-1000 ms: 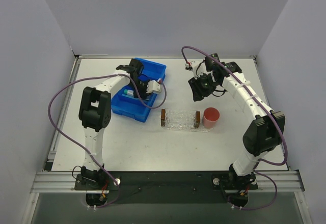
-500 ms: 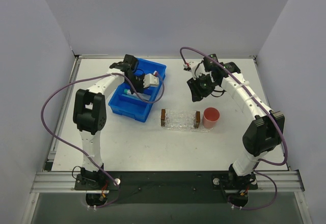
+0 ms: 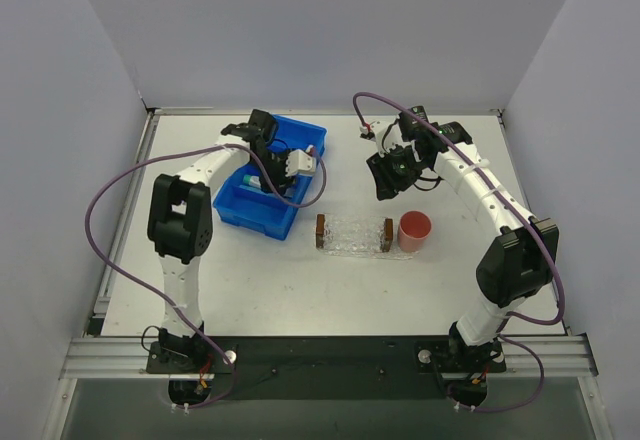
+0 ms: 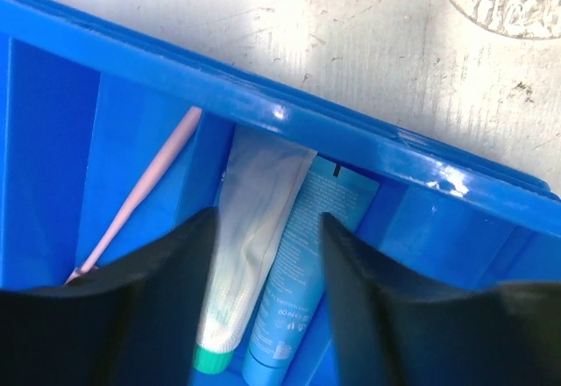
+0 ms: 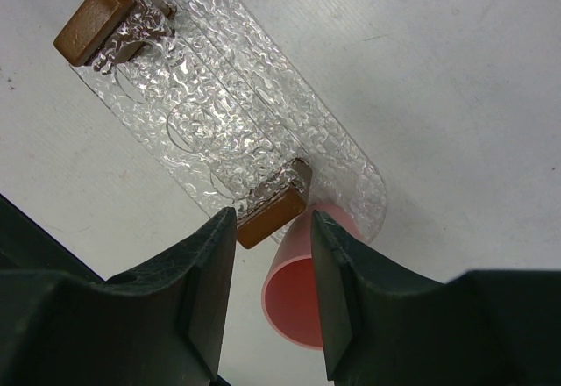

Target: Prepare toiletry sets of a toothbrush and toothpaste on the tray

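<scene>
- On the overhead view the blue bin [image 3: 258,222] sits at about 10 o'clock from the tray [image 3: 353,237], near it but apart, both on the white table [image 3: 300,280].
- My left gripper [image 4: 267,228] hangs over the bin. Its fingers [image 4: 166,298] are spread wide and hold nothing.
- Through the left wrist camera I see the toothbrush [image 4: 145,195], thin and pink. It lies slanted in one compartment of the bin, running from 7 o'clock up to 1 o'clock.
- Across a divider, at 3 o'clock of the toothbrush, the two toothpaste tubes lie side by side and touching in the next compartment.
- One is a pale tube [image 4: 250,246] with a green cap [image 4: 209,360]. The other is a blue tube [image 4: 307,254] at its 3 o'clock. Both caps point toward 6 o'clock in that view.
- The open fingers of the left gripper frame these two tubes from above. I cannot tell whether they touch them.
- The tray is clear and pebbled, with a brown block [image 5: 92,19] at each short end.
- My right gripper [image 5: 272,219] hovers above the tray's end nearer the pink cup [image 3: 414,230], with its fingers spread and gripping nothing.
- The cup stands upright at 3 o'clock of the tray, just beside that end's block. I cannot tell whether they touch.
</scene>
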Controlling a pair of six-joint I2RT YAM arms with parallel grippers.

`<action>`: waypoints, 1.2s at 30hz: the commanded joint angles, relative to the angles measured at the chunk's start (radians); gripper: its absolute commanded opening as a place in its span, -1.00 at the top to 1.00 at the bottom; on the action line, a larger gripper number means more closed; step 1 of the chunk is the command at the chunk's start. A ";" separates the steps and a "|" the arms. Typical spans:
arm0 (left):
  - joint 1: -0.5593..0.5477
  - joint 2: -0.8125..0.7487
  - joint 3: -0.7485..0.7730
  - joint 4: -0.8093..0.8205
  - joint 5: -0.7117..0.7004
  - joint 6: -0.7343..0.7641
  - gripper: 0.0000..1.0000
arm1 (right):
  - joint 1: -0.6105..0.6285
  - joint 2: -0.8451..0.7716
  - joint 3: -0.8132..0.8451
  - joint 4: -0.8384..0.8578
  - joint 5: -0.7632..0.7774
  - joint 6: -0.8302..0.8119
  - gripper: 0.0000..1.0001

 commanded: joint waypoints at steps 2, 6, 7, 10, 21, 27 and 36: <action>-0.017 0.055 0.074 -0.040 0.036 0.021 -0.41 | 0.007 -0.021 0.003 -0.021 -0.006 -0.010 0.30; -0.020 0.088 0.097 -0.041 0.033 0.026 -0.42 | 0.007 -0.024 -0.003 -0.021 -0.003 -0.010 0.30; -0.021 0.093 0.103 -0.044 0.032 0.028 -0.43 | 0.007 -0.026 -0.005 -0.019 -0.001 -0.010 0.29; -0.020 0.107 0.103 -0.044 0.029 0.035 -0.43 | 0.007 -0.029 -0.008 -0.019 0.002 -0.011 0.30; -0.021 0.173 0.085 -0.109 -0.007 0.115 -0.35 | 0.007 -0.026 -0.006 -0.019 0.000 -0.010 0.30; -0.023 0.203 0.081 -0.125 -0.017 0.132 -0.33 | 0.007 -0.026 -0.006 -0.019 0.003 -0.010 0.30; -0.035 0.249 0.126 -0.194 -0.030 0.163 0.02 | 0.007 -0.026 -0.006 -0.019 0.006 -0.008 0.30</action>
